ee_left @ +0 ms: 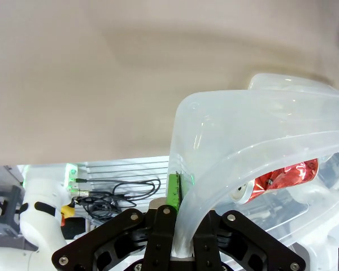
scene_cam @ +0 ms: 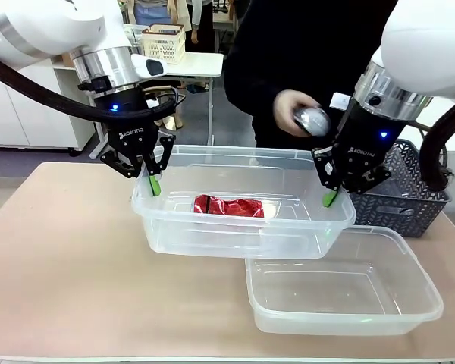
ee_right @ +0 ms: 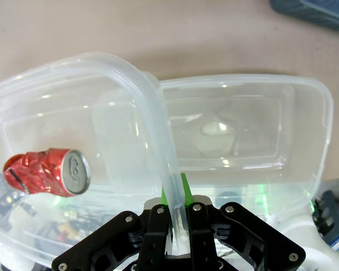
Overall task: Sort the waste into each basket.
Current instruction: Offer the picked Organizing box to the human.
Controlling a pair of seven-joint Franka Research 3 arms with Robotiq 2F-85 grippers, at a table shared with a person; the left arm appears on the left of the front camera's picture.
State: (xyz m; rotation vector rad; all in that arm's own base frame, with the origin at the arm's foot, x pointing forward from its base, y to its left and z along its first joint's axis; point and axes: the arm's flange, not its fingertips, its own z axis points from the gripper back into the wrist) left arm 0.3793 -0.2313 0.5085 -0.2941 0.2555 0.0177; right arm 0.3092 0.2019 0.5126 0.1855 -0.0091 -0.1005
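We note left fingers (scene_cam: 153,184) and right fingers (scene_cam: 330,199) clenched on rim of clear rectangular plastic tub (scene_cam: 212,239), crushed red metal can (scene_cam: 229,205) inside between them; thin rim may slip, tub tips, can spills

- left arm (scene_cam: 38,30): enters from upper left, wrist tilted off straight down, blue light (scene_cam: 114,107) lit above the fingers.
- left gripper (scene_cam: 153,184): tilted, 2 fingers pinched tight on the left end rim of the clear tub (scene_cam: 212,235). In the left wrist view, 1 green pad (ee_left: 174,189) sits against the outside of the wall, the other finger inside.
- right arm (scene_cam: 428,38): enters from upper right, wrist tilted slightly inward, its blue light also lit.
- right gripper (scene_cam: 330,199): clamped on the tub's right end rim. In the right wrist view, the rim is pressed between the 2 fingers (ee_right: 183,189).
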